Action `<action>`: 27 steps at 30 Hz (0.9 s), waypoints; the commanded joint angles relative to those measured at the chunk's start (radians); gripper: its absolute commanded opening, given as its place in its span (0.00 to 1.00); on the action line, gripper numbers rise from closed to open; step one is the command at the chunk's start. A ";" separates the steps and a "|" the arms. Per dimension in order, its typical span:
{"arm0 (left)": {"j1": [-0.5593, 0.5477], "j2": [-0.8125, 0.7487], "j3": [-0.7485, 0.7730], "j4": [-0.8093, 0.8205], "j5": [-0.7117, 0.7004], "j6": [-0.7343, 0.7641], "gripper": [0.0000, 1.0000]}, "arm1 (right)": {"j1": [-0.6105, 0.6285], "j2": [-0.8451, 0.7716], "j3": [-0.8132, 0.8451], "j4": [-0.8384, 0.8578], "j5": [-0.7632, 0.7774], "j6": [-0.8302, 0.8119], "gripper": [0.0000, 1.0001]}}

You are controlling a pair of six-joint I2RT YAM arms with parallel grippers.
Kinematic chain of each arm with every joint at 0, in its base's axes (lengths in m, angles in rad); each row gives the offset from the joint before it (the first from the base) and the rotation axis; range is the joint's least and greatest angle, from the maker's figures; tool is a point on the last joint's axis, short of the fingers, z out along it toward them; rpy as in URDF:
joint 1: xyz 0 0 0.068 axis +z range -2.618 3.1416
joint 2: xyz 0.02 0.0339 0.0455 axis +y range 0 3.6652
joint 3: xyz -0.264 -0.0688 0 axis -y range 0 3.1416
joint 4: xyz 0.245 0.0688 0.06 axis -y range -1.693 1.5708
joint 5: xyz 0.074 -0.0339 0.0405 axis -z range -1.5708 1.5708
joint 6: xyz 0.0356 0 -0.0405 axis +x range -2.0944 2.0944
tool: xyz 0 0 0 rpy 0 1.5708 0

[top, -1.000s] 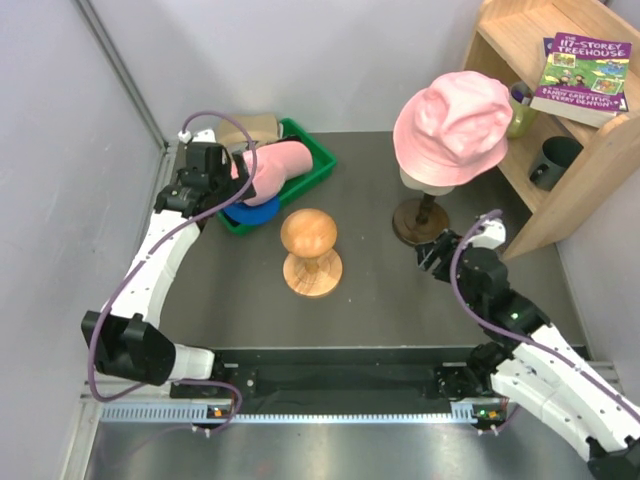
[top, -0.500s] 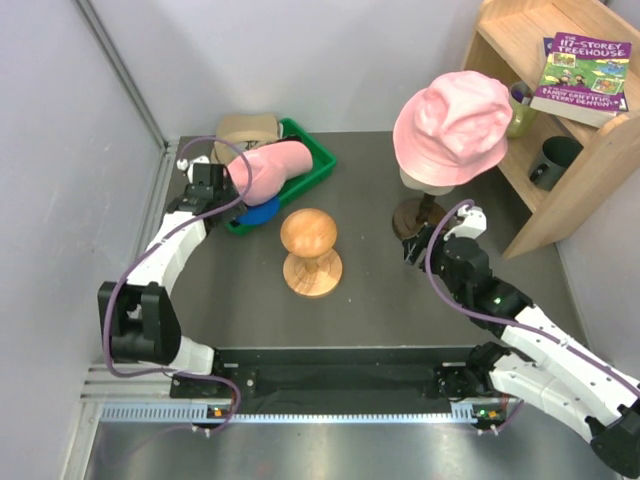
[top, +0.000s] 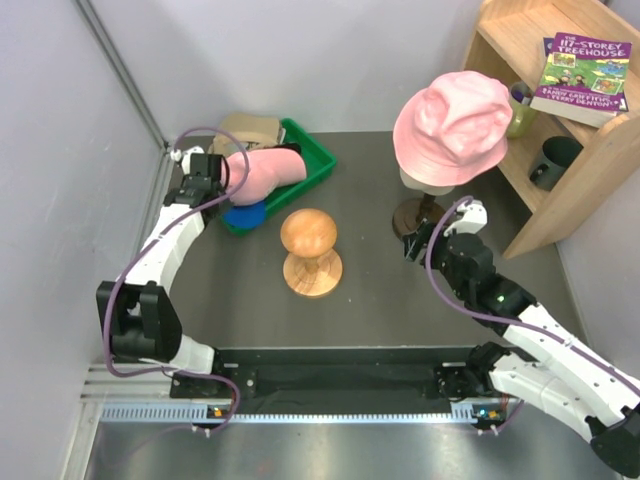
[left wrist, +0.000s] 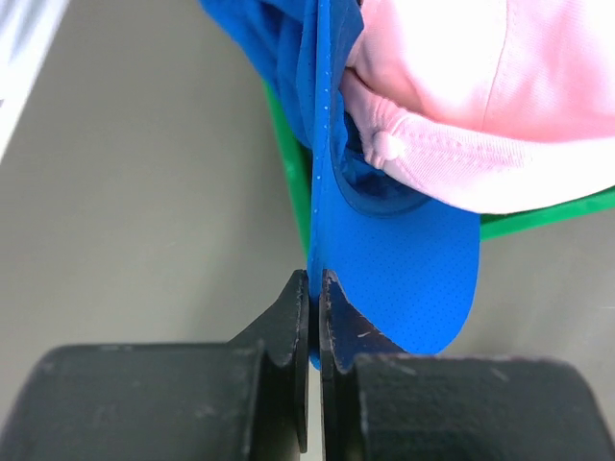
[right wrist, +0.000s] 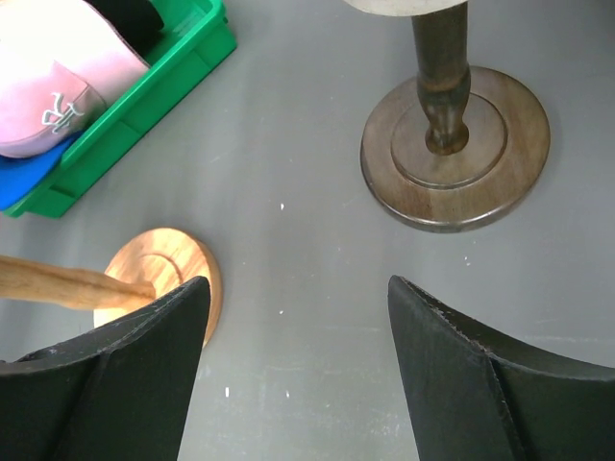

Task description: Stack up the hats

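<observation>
Blue perforated fabric cap (left wrist: 413, 279) is hanging out of the green plastic bin (top: 318, 160) at the table's eleven o'clock. The left gripper (left wrist: 314, 283) is pinching its peak tight, and a pink fabric cap (left wrist: 500, 86) is lying on it. The right gripper (right wrist: 298, 293) is hovering spread wide, with the dark round wooden base (right wrist: 480, 182) at its one o'clock.

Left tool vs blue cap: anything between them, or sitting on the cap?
Nothing between them: the left tool is shut on the peak of the blue cap. The pink cap lies on top of it in the green tray, so it would probably ride along on a pull.
</observation>
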 commanded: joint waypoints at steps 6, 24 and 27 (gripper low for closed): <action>0.012 -0.065 0.150 -0.127 -0.104 0.124 0.00 | 0.014 -0.048 0.034 -0.011 -0.006 -0.016 0.75; 0.011 -0.098 0.374 -0.389 -0.357 0.351 0.00 | 0.014 -0.109 0.045 -0.051 0.036 -0.015 0.75; 0.011 -0.114 0.410 -0.437 -0.365 0.376 0.00 | 0.014 -0.109 0.057 -0.050 0.039 -0.030 0.75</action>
